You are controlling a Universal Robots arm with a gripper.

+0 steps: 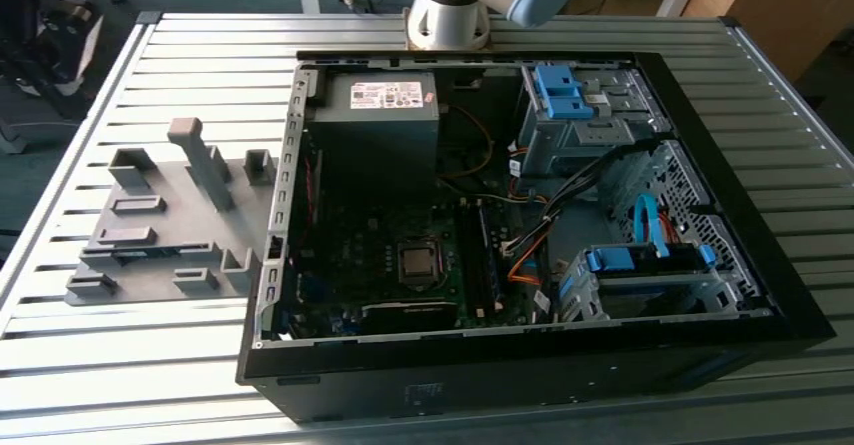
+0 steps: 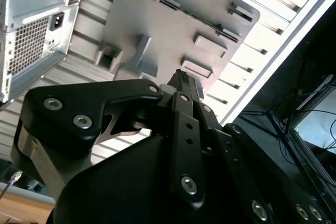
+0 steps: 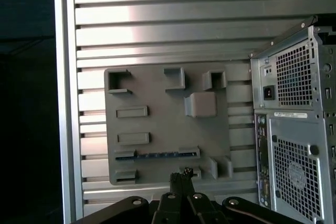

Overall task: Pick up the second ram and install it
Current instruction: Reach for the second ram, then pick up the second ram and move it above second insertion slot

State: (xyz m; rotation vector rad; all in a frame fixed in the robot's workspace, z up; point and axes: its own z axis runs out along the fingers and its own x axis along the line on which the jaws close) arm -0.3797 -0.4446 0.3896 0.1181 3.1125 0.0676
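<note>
The memory stick (image 3: 157, 155) is seen set on its long edge in a grey fixture plate (image 3: 157, 93) on the slatted table (image 3: 157, 24). Its long axis runs parallel to the slats, beside the computer case (image 3: 294, 129). The gripper (image 3: 181, 174) is held clear of it, fingers closed together, nothing gripped.

I've got a ribbed silver worktop (image 1: 134, 385), plain grey fixture plate (image 1: 167, 240), black case (image 1: 534, 375), blue brackets (image 1: 561, 90) inside, dark blue-green second ram (image 3: 157, 155).

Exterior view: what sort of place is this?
Probably a robotics lab bench for computer assembly: an opened computer case on a slatted metal table, a grey fixture plate beside it, a robot arm base behind.
</note>
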